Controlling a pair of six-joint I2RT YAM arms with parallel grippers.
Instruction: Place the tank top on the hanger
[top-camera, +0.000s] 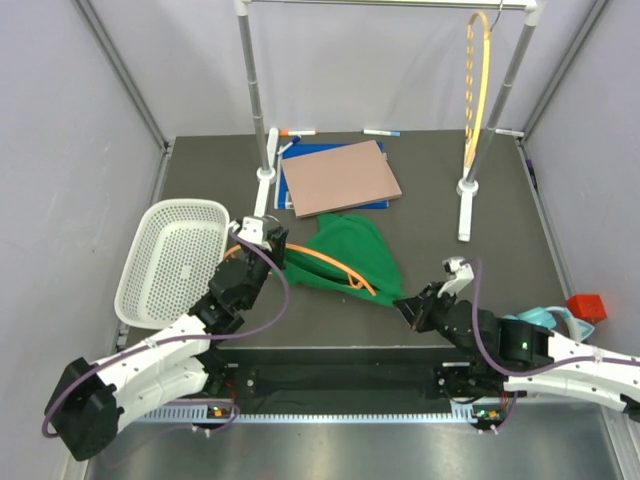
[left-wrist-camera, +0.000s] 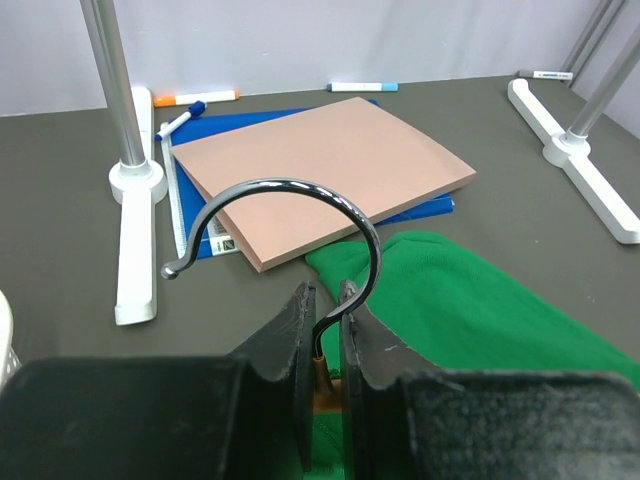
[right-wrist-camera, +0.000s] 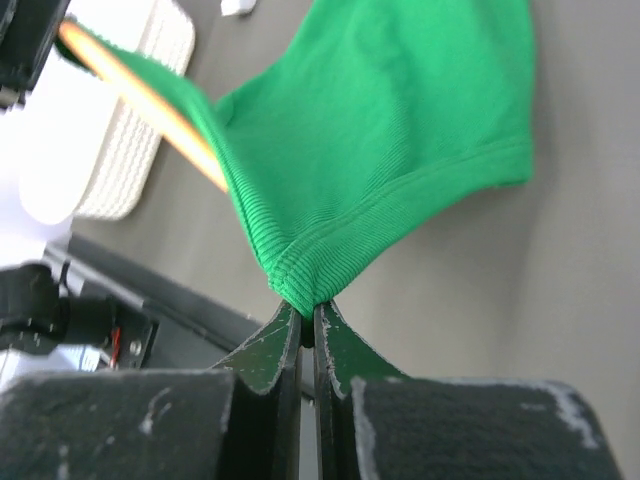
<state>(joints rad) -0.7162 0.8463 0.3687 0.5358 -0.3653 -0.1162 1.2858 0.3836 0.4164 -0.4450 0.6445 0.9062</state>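
Observation:
The green tank top (top-camera: 352, 252) lies mid-table, with the orange hanger (top-camera: 340, 270) arching across it and one arm inside the fabric. My left gripper (top-camera: 262, 240) is shut on the hanger's neck; in the left wrist view (left-wrist-camera: 325, 302) the metal hook (left-wrist-camera: 300, 188) rises from between the jaws, with the tank top (left-wrist-camera: 470, 310) just beyond. My right gripper (top-camera: 407, 306) is shut on the tank top's ribbed hem (right-wrist-camera: 308, 300) and pulls it taut. In the right wrist view the fabric (right-wrist-camera: 390, 120) stretches away over the orange hanger arm (right-wrist-camera: 150, 105).
A white basket (top-camera: 170, 258) stands at the left. A brown board (top-camera: 345, 175) on a blue folder lies behind the garment. The rack's posts (top-camera: 252, 90) hold a yellower hanger (top-camera: 478, 80) at the back right. Markers lie at the back, and a red block (top-camera: 586, 305) at the right edge.

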